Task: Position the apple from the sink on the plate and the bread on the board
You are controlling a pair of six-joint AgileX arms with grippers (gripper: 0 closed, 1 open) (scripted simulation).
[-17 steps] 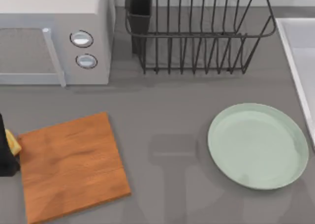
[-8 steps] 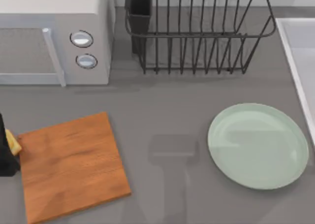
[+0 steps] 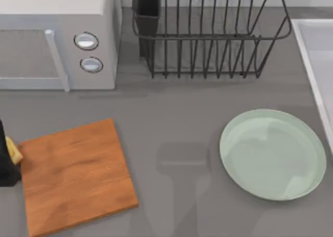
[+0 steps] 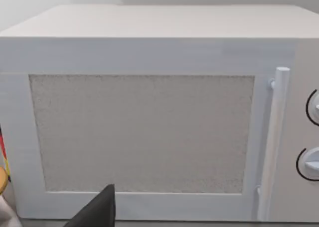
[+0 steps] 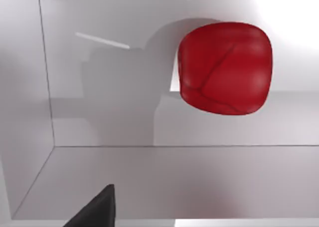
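The red apple [image 5: 225, 68] lies on the floor of the white sink [image 5: 124, 182]. My right gripper [image 5: 158, 223] hovers open above the sink, apart from the apple, and one dark fingertip [image 5: 98, 207] shows. The sink's rim [image 3: 312, 60] runs along the table's right edge. The mint-green plate [image 3: 273, 153] lies bare just left of it. The wooden board [image 3: 75, 177] lies bare at the front left. The bread [image 3: 13, 153] sits off the board's left edge, beside my left gripper [image 3: 5, 161], which is open and faces the microwave [image 4: 149, 132].
A white microwave [image 3: 57, 39] with two knobs stands at the back left. A black wire dish rack [image 3: 208, 34] stands at the back centre. Grey countertop [image 3: 171, 127] lies open between the board and the plate.
The shading on the plate has shifted a little. My left gripper and the bread have not moved.
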